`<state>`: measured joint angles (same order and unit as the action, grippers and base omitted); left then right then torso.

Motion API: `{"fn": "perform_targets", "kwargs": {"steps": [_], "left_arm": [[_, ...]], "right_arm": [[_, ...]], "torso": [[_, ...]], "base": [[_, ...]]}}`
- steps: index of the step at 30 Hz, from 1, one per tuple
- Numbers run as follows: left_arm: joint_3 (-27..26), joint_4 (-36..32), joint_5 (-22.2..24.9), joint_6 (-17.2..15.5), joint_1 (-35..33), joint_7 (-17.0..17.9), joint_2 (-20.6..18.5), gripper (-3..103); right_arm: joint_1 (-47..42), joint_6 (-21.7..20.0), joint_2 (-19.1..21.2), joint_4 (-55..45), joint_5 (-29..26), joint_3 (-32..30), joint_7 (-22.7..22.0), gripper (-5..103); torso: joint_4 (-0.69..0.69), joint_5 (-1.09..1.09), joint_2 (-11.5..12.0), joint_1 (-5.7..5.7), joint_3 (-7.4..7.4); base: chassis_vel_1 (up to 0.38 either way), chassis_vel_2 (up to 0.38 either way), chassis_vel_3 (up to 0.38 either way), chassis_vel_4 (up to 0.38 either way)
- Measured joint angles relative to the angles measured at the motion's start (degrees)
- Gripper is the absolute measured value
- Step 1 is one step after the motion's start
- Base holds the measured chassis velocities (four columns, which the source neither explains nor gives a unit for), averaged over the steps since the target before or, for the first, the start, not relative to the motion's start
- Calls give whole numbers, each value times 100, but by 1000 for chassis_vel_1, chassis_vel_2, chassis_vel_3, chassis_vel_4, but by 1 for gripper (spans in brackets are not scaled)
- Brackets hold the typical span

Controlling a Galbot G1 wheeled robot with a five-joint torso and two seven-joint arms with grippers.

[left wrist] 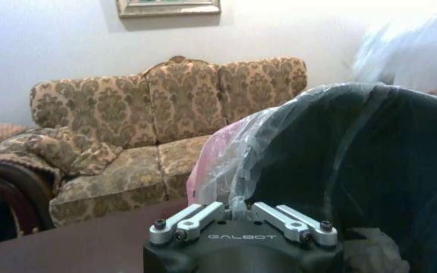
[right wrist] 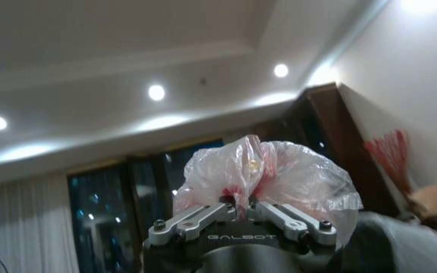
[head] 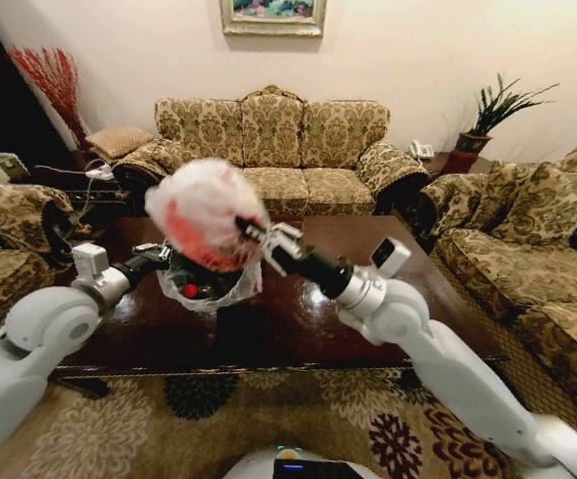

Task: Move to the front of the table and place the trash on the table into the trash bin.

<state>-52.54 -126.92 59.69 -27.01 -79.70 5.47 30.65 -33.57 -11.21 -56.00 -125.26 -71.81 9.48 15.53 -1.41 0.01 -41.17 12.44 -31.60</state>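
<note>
The trash bin (head: pixel 231 286), dark inside with a whitish-pink liner, stands on the glossy dark table (head: pixel 308 319) left of centre. My left gripper (head: pixel 166 255) is at its near-left rim, shut on the liner's folded edge (left wrist: pixel 238 206). The bin's dark inside (left wrist: pixel 355 165) holds something red (head: pixel 191 290) and a white wad (left wrist: pixel 372 250). My right gripper (head: pixel 258 237) is shut on the pink-white knotted bag (head: pixel 207 213), which hangs in the air just above the bin. In the right wrist view the bag (right wrist: pixel 268 182) bulges past the fingertips (right wrist: pixel 241 211), tilted up against the ceiling.
A patterned three-seat sofa (head: pixel 274 140) stands behind the table, another sofa (head: pixel 538 239) to the right and an armchair (head: pixel 4 235) to the left. A potted plant (head: pixel 493 115) sits at the back right. Patterned carpet (head: pixel 269 419) lies between me and the table.
</note>
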Motion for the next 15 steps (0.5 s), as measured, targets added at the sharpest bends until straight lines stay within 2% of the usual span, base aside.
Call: {"fn": "perform_targets", "kwargs": {"steps": [6,8,10,14,15], "left_arm": [[-82,-137,42,-13,-68,-1,-5,0],[-147,-216,83,-119,-128,39,-52,0],[-178,-257,140,-194,-158,76,-96,0],[-269,-571,607,-658,-258,331,-282,0],[-269,-571,607,-658,-258,331,-282,0]], "right_arm": [[128,-2,-142,403,509,317,-127,0],[225,14,-214,520,651,410,-171,-3],[279,34,-253,566,704,465,-209,1],[429,164,-417,764,997,571,-228,23],[429,164,-417,764,997,571,-228,23]], "torso": [[0,-1,0,0,0],[0,-1,0,0,0],[0,-1,0,0,0],[-1,-1,0,0,0],[-1,-1,0,0,0]], "base": [[0,0,0,0],[0,0,0,0],[0,0,0,0],[0,0,0,0],[0,0,0,0]]}}
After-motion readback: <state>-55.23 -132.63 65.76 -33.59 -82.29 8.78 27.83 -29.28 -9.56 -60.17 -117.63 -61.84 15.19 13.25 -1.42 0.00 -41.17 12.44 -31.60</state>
